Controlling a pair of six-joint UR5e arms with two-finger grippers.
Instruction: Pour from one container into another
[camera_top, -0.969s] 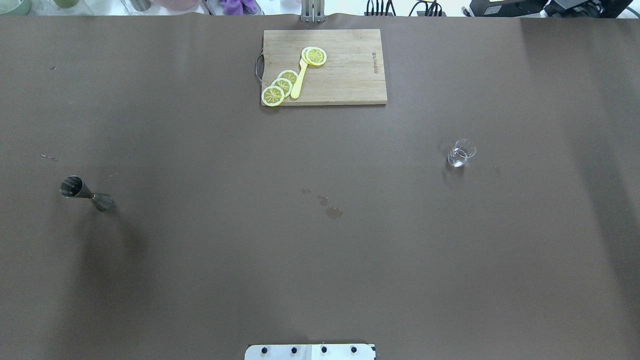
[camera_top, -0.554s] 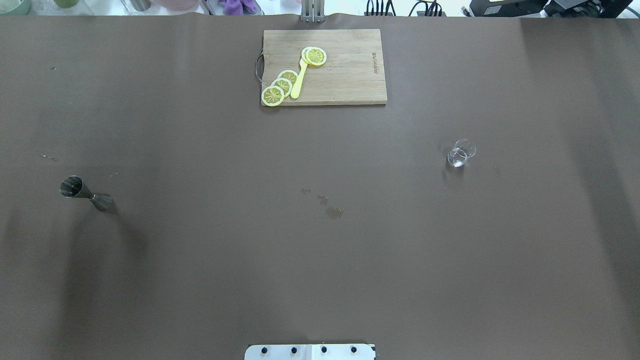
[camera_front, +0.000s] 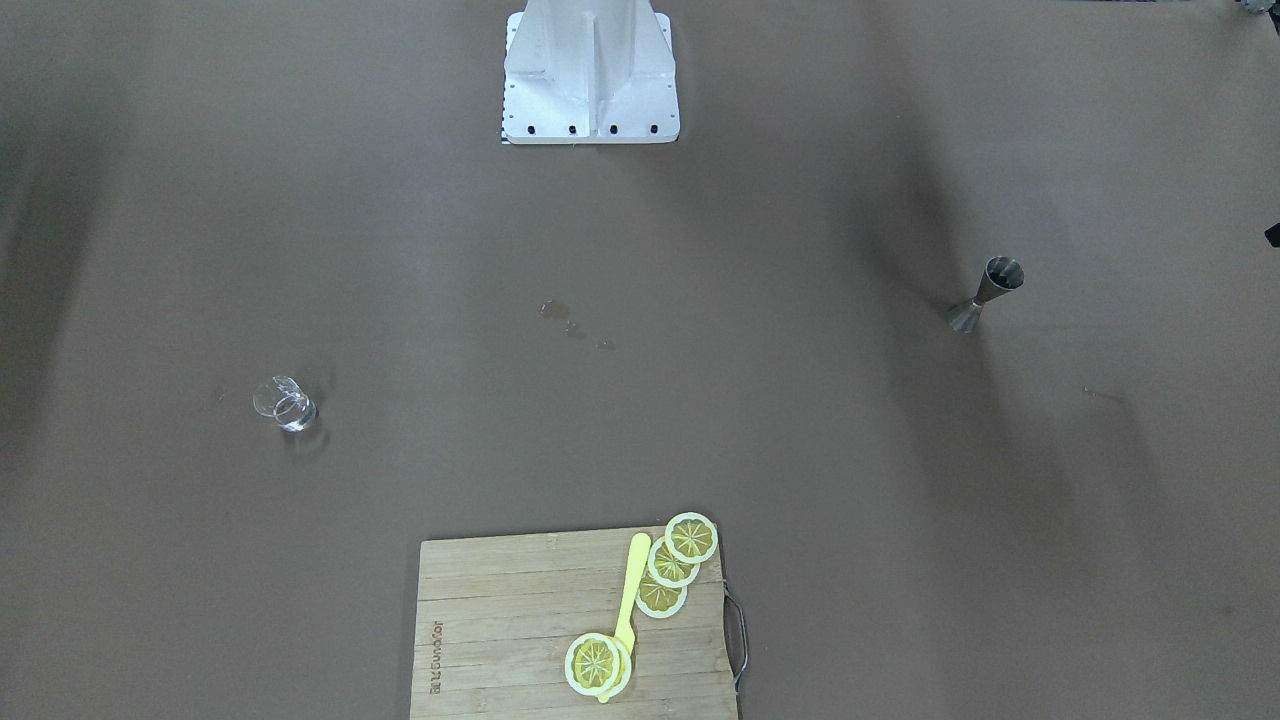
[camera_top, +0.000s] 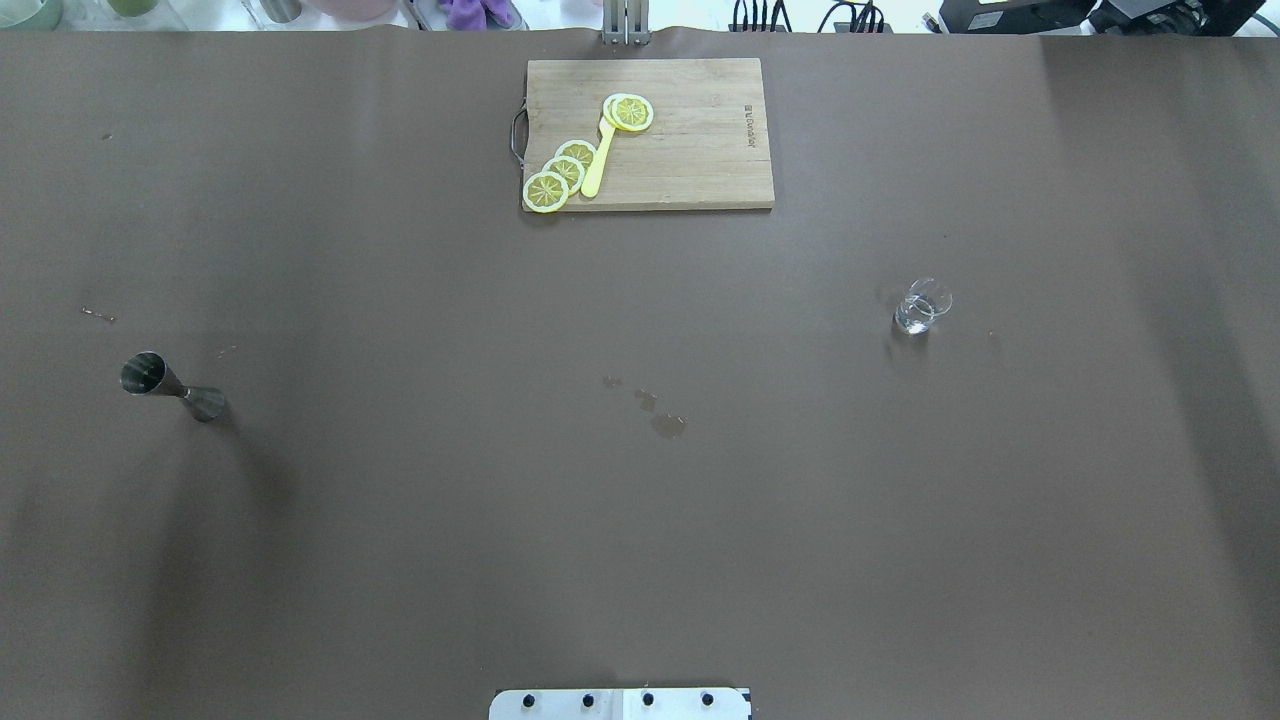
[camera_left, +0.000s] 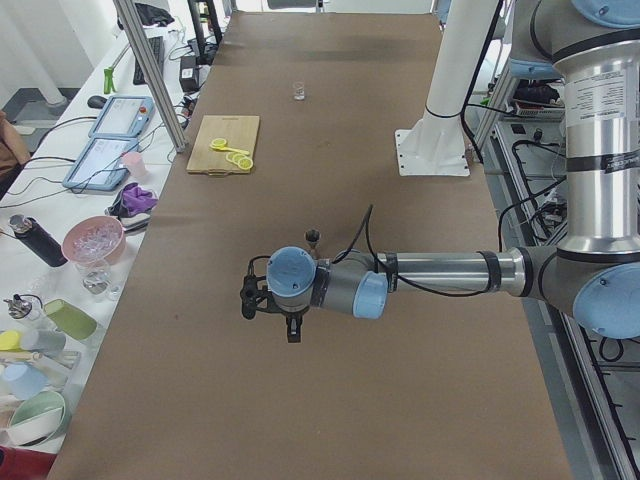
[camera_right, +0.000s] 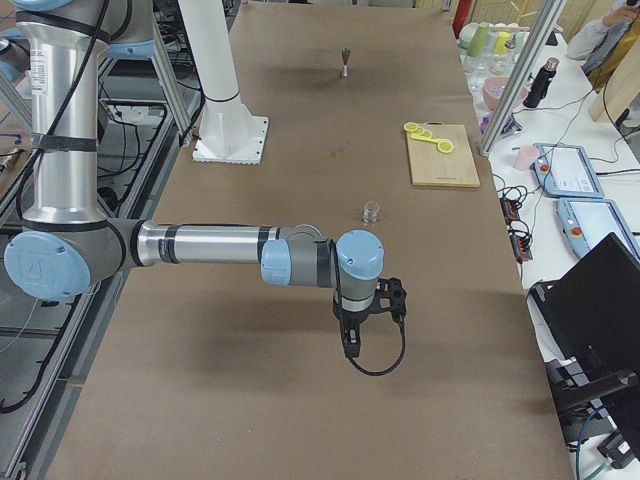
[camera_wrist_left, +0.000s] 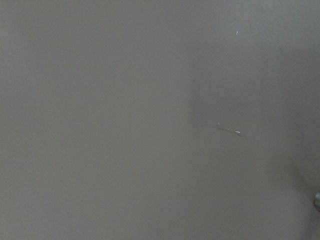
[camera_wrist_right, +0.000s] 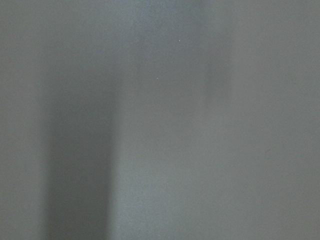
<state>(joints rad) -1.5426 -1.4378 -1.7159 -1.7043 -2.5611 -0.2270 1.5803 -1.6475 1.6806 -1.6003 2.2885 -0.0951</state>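
1. The left gripper (camera_left: 292, 330) is showing only in the side view from the robot's left, pointing down over the brown table (camera_top: 400, 550); I cannot tell whether its fingers are spread or closed, and nothing is visibly in them.
2. The right gripper (camera_right: 349, 345) is showing only in the opposite side view, also pointing down over bare table, and its fingers cannot be judged either.
3. Both arms are reaching out level from the robot's side, each wrist hanging above the table.
4. The metal jigger (camera_top: 172, 386) is standing upright on the robot's left, near the left wrist but apart from it.
5. The small clear glass is standing upright on the robot's right, well apart from the jigger.
6. A few wet spots (camera_top: 667, 425) are lying between them, near the middle.
7. A wooden cutting board (camera_top: 690, 150) is sitting at the far edge, carrying lemon slices (camera_top: 546, 191) and a yellow utensil (camera_top: 597, 165).
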